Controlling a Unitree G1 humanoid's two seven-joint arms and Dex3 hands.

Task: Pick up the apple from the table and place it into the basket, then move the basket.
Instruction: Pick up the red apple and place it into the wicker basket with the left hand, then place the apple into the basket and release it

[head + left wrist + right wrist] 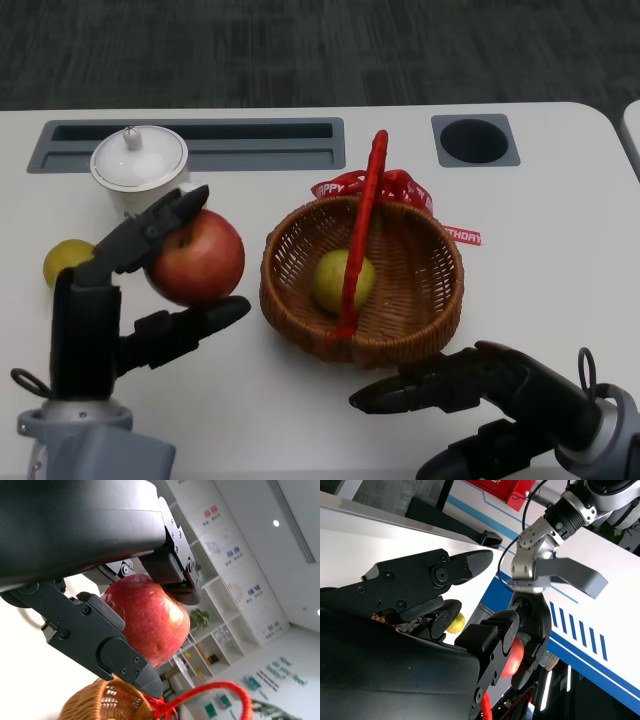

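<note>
Apple (197, 258) pinched in the left hand (130, 290) beside the basket (420, 300); right hand (470, 400) spread, holding nothing, near the table's front edge

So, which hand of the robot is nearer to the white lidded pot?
Left. The left hand holds the red apple just in front of the white lidded pot. The right hand is far off, in front of the basket.

The left robot hand (150, 285) is raised, fingers clamped around an apple (197, 257). The right robot hand (455, 395) lies low, fingers apart, holding nothing.
</note>
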